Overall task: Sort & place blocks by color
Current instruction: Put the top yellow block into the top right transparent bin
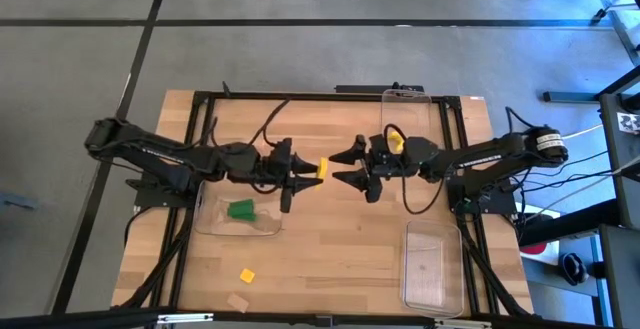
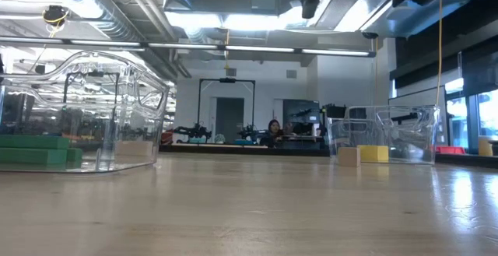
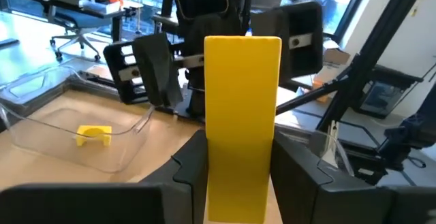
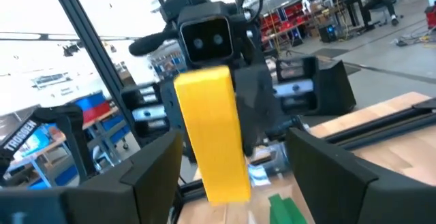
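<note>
Risk: yellow block [image 1: 322, 168], pinched by left tool [image 1: 311, 176], dropped onto bench [image 1: 340, 229] if released before wide-open, empty right tool [image 1: 347, 166] closes.

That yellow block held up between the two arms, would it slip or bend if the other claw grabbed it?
The yellow block looks rigid: its edges stay straight in the left gripper. Its flat faces probably suit the open right gripper. The smooth paint might slip a little.
</note>
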